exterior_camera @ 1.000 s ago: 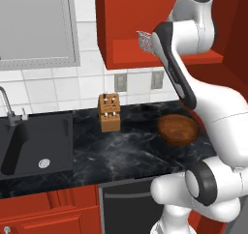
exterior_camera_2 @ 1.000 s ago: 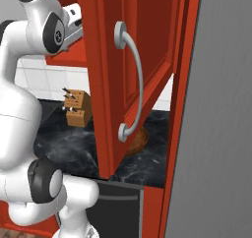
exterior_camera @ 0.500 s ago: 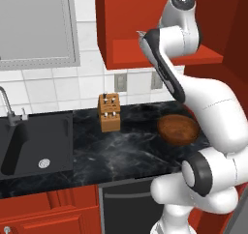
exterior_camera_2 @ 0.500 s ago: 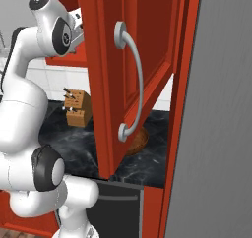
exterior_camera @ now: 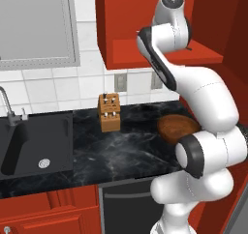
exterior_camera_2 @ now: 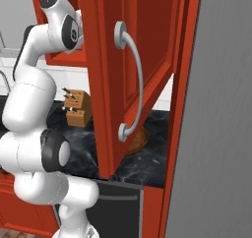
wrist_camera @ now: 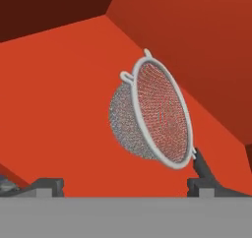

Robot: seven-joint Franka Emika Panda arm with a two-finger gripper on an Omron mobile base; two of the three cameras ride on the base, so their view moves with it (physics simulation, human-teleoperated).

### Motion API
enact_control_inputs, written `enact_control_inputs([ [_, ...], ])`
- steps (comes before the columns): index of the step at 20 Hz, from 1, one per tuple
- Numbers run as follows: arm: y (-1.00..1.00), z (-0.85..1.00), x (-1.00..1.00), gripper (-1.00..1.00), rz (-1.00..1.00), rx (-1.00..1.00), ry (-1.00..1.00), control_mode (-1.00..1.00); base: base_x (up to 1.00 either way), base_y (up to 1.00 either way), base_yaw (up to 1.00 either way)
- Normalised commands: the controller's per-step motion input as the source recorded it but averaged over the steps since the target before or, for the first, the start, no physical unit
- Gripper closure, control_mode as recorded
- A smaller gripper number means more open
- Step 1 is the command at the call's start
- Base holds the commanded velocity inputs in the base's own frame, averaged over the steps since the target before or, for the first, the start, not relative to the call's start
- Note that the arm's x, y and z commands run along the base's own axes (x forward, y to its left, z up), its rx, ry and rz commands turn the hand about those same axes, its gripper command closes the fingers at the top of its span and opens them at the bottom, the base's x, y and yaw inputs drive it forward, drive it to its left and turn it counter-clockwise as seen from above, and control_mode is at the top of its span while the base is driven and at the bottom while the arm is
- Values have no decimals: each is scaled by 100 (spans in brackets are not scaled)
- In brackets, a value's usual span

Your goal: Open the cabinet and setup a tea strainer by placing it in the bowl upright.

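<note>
Cabinet [exterior_camera_2: 133, 65] door stands wide open, so we count that step as done. The strainer [wrist_camera: 152, 114] lies on the shelf inside (seen by the hand camera), ahead of the gripper [wrist_camera: 125, 185] tips, which are spread apart and hold nothing. Grasping it and setting it in the bowl [exterior_camera: 177, 127] remain.

The red cabinet [exterior_camera_2: 133, 60] stands open, its door swung wide. Inside lies the silver mesh tea strainer [wrist_camera: 150, 116], tilted. The brown wooden bowl [exterior_camera: 175, 127] sits below the cabinet.
</note>
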Motion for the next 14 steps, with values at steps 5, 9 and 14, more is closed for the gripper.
enact_control_inputs([
  [5,0,0,37,-100,-1,-1,1,-100,0,0,0],
  [9,2,-3,36,-100,0,-3,1,-100,0,0,0],
  [14,6,-9,29,-100,0,-3,0,-100,0,0,0],
])
